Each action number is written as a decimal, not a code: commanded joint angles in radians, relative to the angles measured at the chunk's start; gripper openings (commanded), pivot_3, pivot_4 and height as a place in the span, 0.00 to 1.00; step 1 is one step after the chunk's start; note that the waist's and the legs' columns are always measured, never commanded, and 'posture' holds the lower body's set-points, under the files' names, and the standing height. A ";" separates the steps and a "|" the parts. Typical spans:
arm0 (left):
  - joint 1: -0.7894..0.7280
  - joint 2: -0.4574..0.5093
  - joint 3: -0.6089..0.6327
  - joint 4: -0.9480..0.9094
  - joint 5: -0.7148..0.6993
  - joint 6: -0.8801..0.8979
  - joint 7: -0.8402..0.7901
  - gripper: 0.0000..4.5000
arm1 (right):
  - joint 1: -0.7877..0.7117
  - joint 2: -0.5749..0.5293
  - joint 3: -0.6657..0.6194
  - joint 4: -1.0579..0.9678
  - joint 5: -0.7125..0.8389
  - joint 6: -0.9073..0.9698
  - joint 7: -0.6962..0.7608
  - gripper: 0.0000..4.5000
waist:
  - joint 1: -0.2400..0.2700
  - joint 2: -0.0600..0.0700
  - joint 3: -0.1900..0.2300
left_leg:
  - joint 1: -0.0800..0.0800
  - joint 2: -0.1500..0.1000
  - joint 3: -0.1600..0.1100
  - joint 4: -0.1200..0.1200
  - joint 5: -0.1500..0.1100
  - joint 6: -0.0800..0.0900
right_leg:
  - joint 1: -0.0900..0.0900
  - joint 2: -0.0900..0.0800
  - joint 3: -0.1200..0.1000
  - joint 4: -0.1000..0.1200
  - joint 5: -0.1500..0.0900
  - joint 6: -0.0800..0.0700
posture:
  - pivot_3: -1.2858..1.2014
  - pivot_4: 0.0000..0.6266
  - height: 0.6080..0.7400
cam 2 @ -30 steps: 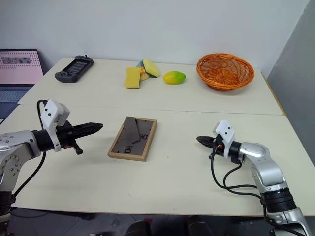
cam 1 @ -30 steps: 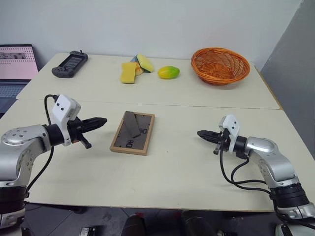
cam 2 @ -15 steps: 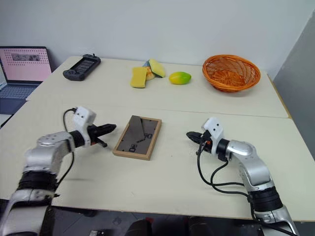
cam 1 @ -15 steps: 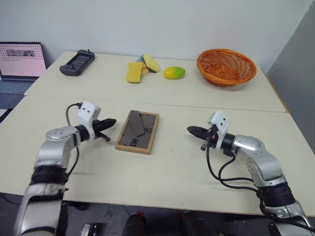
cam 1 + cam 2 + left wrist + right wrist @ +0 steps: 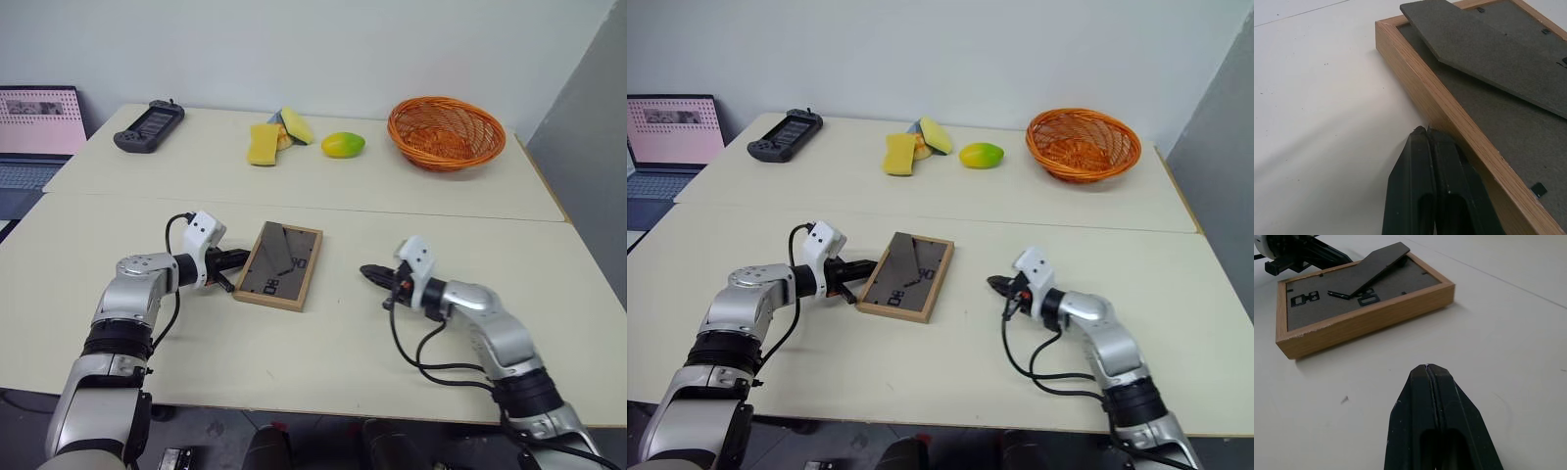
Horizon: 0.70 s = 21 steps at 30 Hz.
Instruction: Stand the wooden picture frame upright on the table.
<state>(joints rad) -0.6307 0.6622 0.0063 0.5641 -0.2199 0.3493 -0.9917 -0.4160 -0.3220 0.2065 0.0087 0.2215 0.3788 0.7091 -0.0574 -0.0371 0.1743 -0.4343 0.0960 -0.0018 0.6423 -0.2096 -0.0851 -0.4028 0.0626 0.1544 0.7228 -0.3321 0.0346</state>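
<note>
The picture frame (image 5: 279, 265) lies flat, back side up, on the worktop (image 5: 323, 343), its stand flap raised slightly at one end. The left fingers (image 5: 1425, 147), pressed together and holding nothing, sit with their tips against the frame's long wooden edge. The right fingers (image 5: 1426, 382), likewise pressed together and empty, point at the opposite long edge, with bare worktop between. Black marks on the back resemble "08"; reading uncertain.
</note>
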 commanded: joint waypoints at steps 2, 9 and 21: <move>0.008 0.028 0.029 -0.074 -0.011 0.031 -0.002 0.00 | -0.068 0.055 0.014 0.108 -0.032 -0.092 -0.004 0.00 | 0.001 0.000 0.000 | 0.000 0.000 0.000 0.000 0.000 0.000 | 0.000 0.000 0.000 0.000 0.000 0.000 | 0.52 0.24 1.00; 0.063 0.043 0.048 -0.176 -0.031 0.089 0.002 0.00 | -0.122 0.122 0.011 0.250 -0.048 -0.136 -0.008 0.00 | 0.000 0.000 0.000 | 0.000 0.000 0.000 0.000 0.000 0.000 | 0.000 -0.001 -0.001 0.001 0.000 0.000 | 0.52 0.24 1.00; 0.094 0.015 0.045 -0.251 -0.049 0.161 0.024 0.00 | -0.174 0.234 0.039 0.361 -0.090 -0.169 -0.017 0.00 | -0.003 0.000 0.000 | 0.000 0.000 0.000 0.000 0.000 0.000 | -0.001 -0.001 -0.001 0.003 0.000 0.000 | 0.52 0.24 1.00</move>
<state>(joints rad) -0.5466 0.6868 0.0403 0.3755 -0.2415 0.4947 -0.9700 -0.5661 -0.1014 0.2412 0.3808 0.1358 0.2275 0.6940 -0.0605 -0.0370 0.1743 -0.4339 0.0960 -0.0020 0.6427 -0.2095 -0.0852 -0.4038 0.0618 0.1531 0.7261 -0.3321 0.0346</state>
